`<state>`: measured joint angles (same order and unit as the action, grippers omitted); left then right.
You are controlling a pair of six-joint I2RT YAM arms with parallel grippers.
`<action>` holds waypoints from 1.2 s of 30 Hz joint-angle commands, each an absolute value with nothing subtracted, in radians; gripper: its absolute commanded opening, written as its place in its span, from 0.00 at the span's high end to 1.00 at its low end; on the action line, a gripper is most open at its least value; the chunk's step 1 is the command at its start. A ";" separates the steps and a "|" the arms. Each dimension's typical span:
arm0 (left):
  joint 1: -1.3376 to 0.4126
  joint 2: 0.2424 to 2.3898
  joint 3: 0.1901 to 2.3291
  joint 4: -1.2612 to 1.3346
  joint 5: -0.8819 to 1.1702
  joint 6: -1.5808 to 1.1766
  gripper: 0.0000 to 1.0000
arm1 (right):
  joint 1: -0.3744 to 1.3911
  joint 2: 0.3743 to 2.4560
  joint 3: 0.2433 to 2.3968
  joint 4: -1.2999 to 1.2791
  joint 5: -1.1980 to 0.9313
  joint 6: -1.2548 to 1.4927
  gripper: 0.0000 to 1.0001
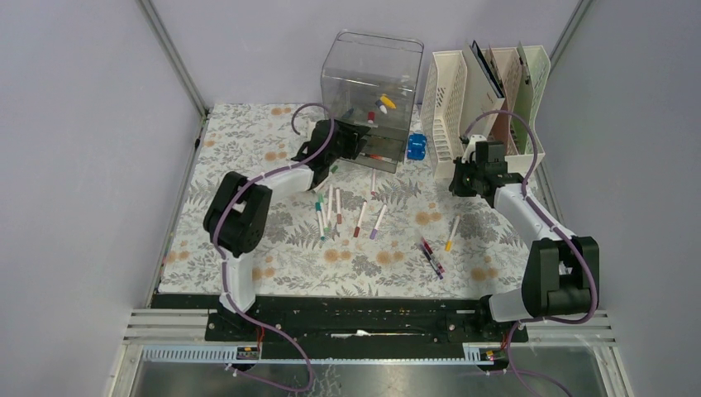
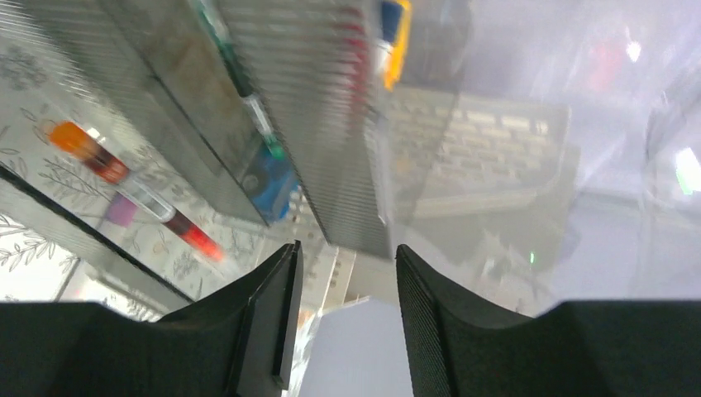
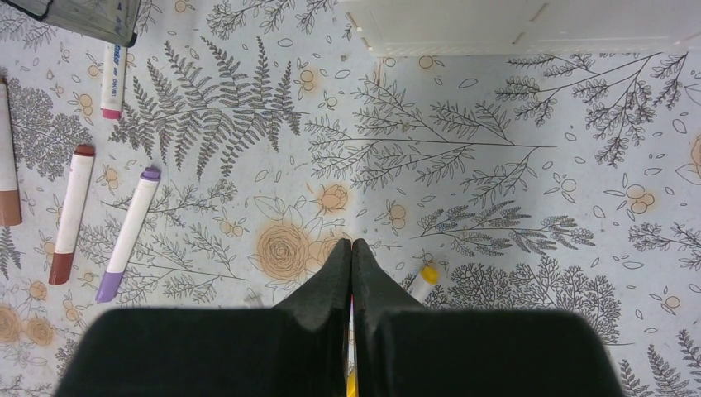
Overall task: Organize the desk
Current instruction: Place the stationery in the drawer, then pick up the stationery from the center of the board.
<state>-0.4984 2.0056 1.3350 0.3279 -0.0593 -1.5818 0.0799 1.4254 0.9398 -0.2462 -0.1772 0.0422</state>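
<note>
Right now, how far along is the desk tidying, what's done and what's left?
Partly done. A few markers already sit inside the clear bin. In hand: the left gripper is beside the bin, jaws open and empty; the right gripper is shut over the desk. Left: several loose markers mid-desk, a yellow-tipped marker and a small bundle of pens.

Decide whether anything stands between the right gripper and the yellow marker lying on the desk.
Nothing visible does. The right gripper, shut, hangs over the desk in front of the white file holders; the yellow marker lies just nearer the arm bases, with only bare cloth between them.
</note>
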 commanded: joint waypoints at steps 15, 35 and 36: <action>-0.675 1.089 0.843 0.028 -0.355 -0.644 0.04 | 0.081 1.303 0.972 -0.235 -0.181 0.033 1.00; -0.751 1.017 0.618 0.074 0.013 -1.112 0.01 | -0.068 1.225 0.924 -0.235 -0.181 0.033 1.00; -0.808 1.076 0.665 0.064 -0.012 -1.118 0.01 | -0.072 1.223 0.919 -0.235 -0.181 0.033 1.00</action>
<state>-0.6689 0.9073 0.5110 0.0586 -0.1135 -1.0527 -0.0559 1.2472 0.9360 -0.2535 -0.1772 0.0422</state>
